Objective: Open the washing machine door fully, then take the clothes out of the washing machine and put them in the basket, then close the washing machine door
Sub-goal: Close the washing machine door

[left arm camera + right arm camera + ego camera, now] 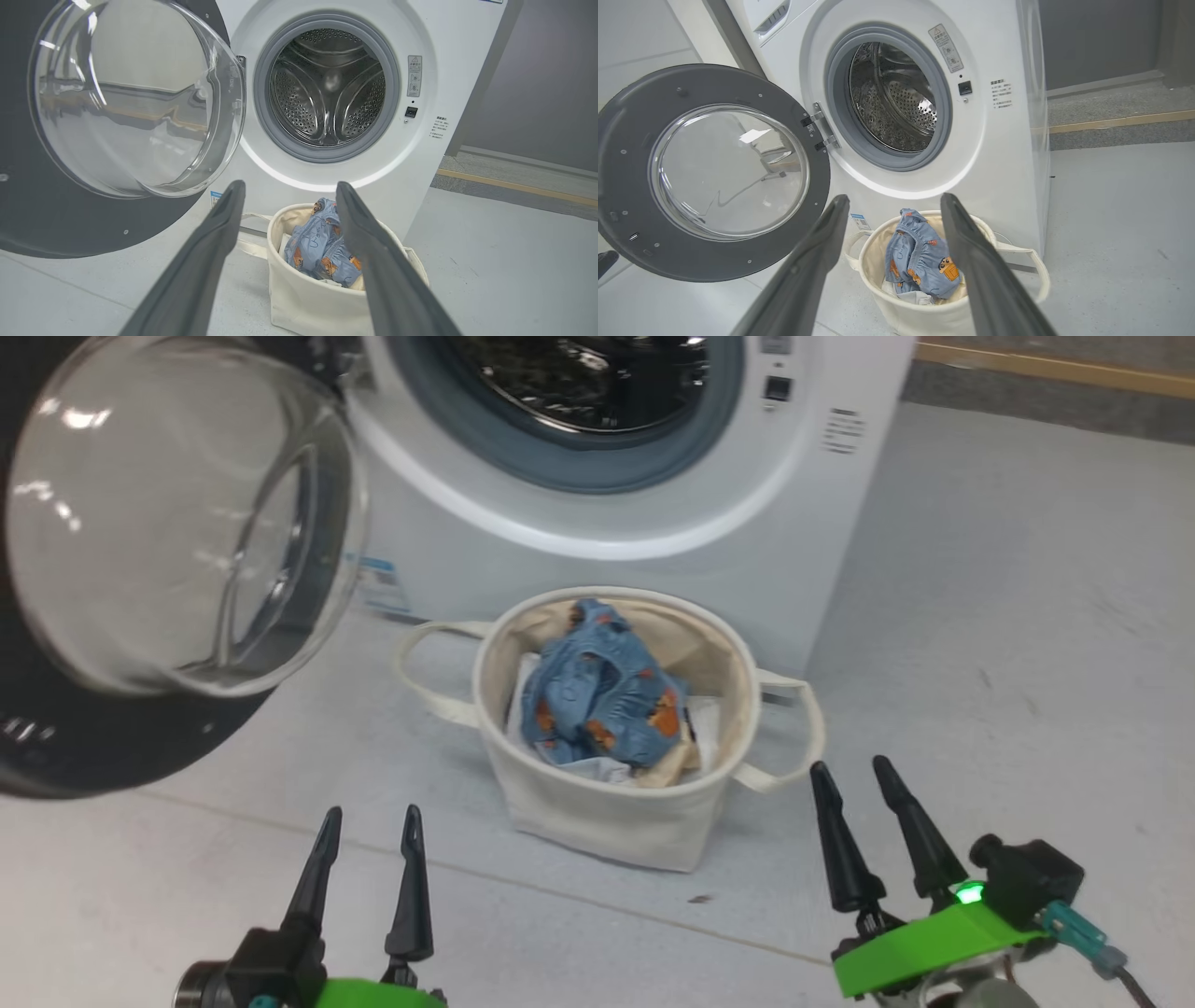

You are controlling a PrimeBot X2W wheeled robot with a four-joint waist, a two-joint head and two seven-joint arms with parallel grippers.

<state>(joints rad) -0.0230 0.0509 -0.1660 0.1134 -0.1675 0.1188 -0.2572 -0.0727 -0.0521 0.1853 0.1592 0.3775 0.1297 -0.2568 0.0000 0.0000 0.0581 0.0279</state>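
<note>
Clothes [602, 695] in basket [597, 812]; left gripper [372, 814] and right gripper [851, 765] spread wide, empty; left should press the door [93, 756] squarely shut by its black rim.

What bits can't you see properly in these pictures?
- Head view: the edges cut off the top of the washing machine and the left of the washing machine door.
- Every view: the clothes hide the bottom of the basket.
- Left wrist view: the printed text is too small to read.
- Right wrist view: a finger of the right gripper covers the basket's right side.
</note>
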